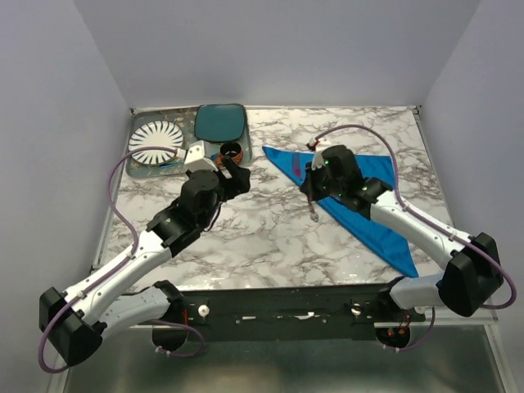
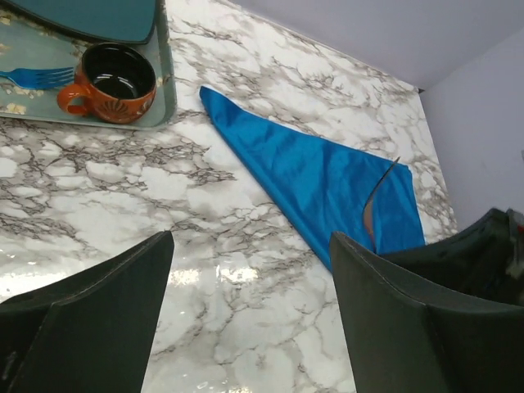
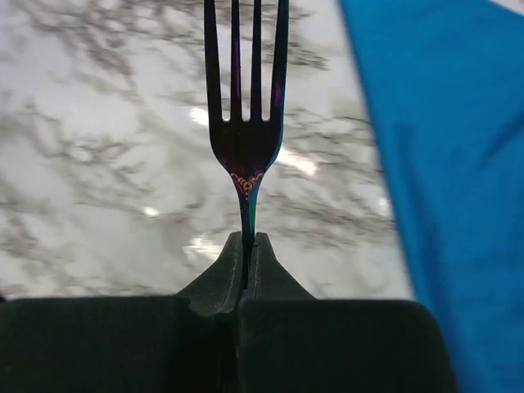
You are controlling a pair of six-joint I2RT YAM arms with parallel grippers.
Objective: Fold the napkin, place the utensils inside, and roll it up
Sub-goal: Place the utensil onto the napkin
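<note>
1. Currently, a marble table [image 1: 270, 237] is seen carrying everything.
2. The napkin [image 2: 319, 184] is laid flat as a long blue triangle on the right half of the table, with one corner pointed toward the tray.
3. A grey tray [image 2: 123, 121] is set at the far left corner. A dark teal plate [image 1: 219, 123] and a striped white plate [image 1: 155, 141] are carried on it.
4. The left gripper [image 2: 251, 241] is held above bare marble with its jaws spread wide and nothing between them. It is well apart from the napkin.
5. The right gripper [image 3: 248, 254] is clenched on the handle of the fork [image 3: 244, 139].
6. An orange mug [image 2: 110, 82] is stood on the tray's near corner, with a blue fork [image 2: 33, 78] just beside it.
7. The held fork is pointed away from the fingers, tines over marble, just beside the napkin's left edge. Contact with the table cannot be told.
</note>
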